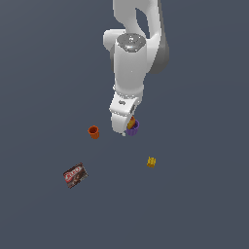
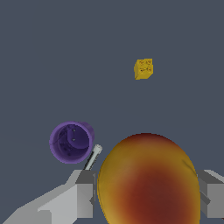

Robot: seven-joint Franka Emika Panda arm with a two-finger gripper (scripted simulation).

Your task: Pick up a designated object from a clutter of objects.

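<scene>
Two fingers [image 2: 81, 199] of the hand [image 2: 146, 197] stood on either side of the fruit [image 2: 148, 179] in the wrist view, pressed against its flanks, so the hand was closed on it, about as wide as the fruit itself. The fruit showed yellow-orange with a broad red patch. In the exterior view the hand [image 1: 127, 127] pointed down near the middle of the surface [image 1: 44, 73], and only a sliver of the fruit [image 1: 130, 123] showed beside it, just over the purple cup [image 1: 133, 128]. Whether the fruit touched the surface could not be told. A marker [image 2: 93, 156] lay beside that cup [image 2: 71, 141] in the wrist view. On the exterior view's left stood the orange cup [image 1: 93, 132], and nearer lay the packet [image 1: 75, 175]. The block [image 1: 151, 162] sat apart on the exterior view's right.
</scene>
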